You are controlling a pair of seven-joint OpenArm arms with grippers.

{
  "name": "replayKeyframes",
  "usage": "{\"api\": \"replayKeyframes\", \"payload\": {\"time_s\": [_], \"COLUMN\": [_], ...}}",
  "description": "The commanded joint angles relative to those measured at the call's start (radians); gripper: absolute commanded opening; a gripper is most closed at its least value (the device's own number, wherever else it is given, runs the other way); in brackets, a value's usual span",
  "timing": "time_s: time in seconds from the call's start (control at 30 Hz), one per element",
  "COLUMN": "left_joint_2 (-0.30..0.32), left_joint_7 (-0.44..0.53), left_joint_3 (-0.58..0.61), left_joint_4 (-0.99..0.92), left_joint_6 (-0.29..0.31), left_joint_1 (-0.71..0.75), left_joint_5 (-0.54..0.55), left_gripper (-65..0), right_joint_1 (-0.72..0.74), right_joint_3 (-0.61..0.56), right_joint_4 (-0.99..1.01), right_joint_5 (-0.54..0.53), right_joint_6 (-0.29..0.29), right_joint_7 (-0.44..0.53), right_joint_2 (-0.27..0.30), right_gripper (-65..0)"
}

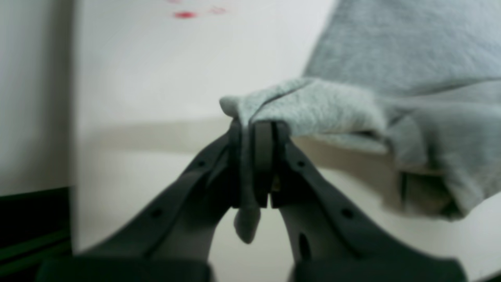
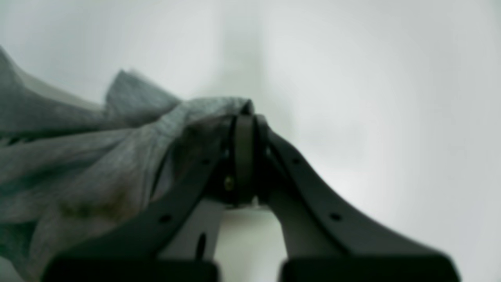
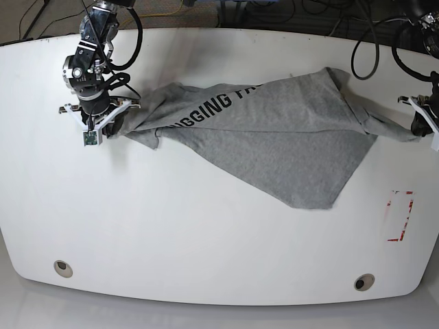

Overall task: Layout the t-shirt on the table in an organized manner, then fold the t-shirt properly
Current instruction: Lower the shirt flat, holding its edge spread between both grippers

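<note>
A grey t-shirt (image 3: 274, 137) lies stretched across the far half of a white table (image 3: 206, 233), one lower corner trailing toward the near edge, black lettering partly showing. The right gripper (image 2: 244, 117) is closed on a bunched edge at one end; the left gripper (image 1: 256, 129) is closed on cloth at the other. This looks like the laying-out step. Next, the cloth likely needs pulling taut and setting down flat before any fold.
</note>
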State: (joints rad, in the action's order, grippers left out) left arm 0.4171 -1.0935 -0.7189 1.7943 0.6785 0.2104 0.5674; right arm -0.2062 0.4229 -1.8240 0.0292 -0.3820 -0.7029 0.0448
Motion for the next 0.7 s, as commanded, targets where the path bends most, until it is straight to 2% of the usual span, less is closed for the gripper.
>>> {"api": "replayKeyframes", "payload": {"time_s": [0.0,0.13,0.23,0.43,0.67], "left_joint_2": [0.022,0.006,0.009,0.012,0.024], "left_joint_7": [0.051,0.071,0.103,0.152,0.158], "left_joint_3": [-0.011,-0.015,-0.017,-0.017,-0.018], "left_joint_4": [0.011,-0.012,-0.038,-0.067,-0.069], "left_joint_6": [-0.004,-0.001,0.02,0.02,0.02], "left_joint_1": [0.022,0.054,0.09,0.139,0.168], "left_joint_5": [-0.016,-0.019,-0.019,-0.02,-0.019], "left_gripper": [-65.0,-65.0,-65.0,-65.0,-65.0], "right_joint_1": [0.003,-0.031,-0.054,-0.086,-0.112], "right_joint_3": [0.006,0.008,0.008,0.008,0.008], "right_joint_4": [-0.02,-0.023,-0.026,-0.026,-0.024], "right_joint_5": [-0.001,-0.001,-0.001,-0.001,-0.001], "right_joint_6": [0.008,0.008,0.008,0.008,0.008], "right_joint_7": [0.03,0.03,0.03,0.032,0.032], "right_joint_2": [0.011,0.011,0.011,0.011,0.01], "right_gripper": [-65.0,-65.0,-65.0,-65.0,-65.0]}}
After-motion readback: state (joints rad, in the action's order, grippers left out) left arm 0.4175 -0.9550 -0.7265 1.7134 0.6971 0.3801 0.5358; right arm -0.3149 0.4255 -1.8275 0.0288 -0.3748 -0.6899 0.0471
